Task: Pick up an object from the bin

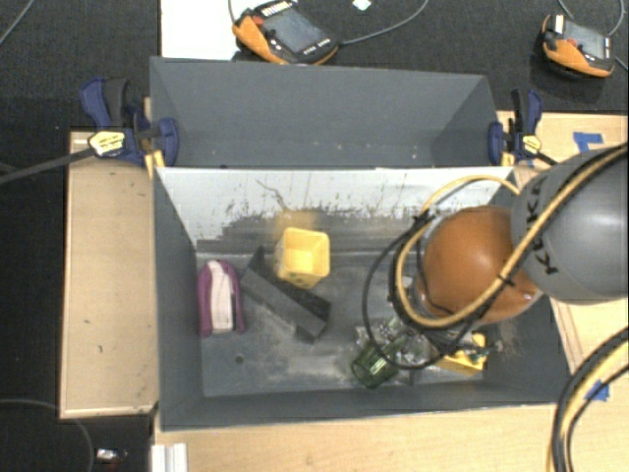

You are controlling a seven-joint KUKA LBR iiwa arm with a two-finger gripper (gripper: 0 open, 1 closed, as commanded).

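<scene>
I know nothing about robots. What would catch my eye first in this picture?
First, the robot's round orange cover at the right of the grey bin, with the gripper below it, low near the front wall. Next, a bright yellow block in the middle of the bin, with a dark grey bar beside it and a purple and white thing further left.

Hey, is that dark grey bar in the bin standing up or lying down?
Lying down: the dark grey bar rests lengthwise on the bin floor, slanting just below the yellow block.
</scene>
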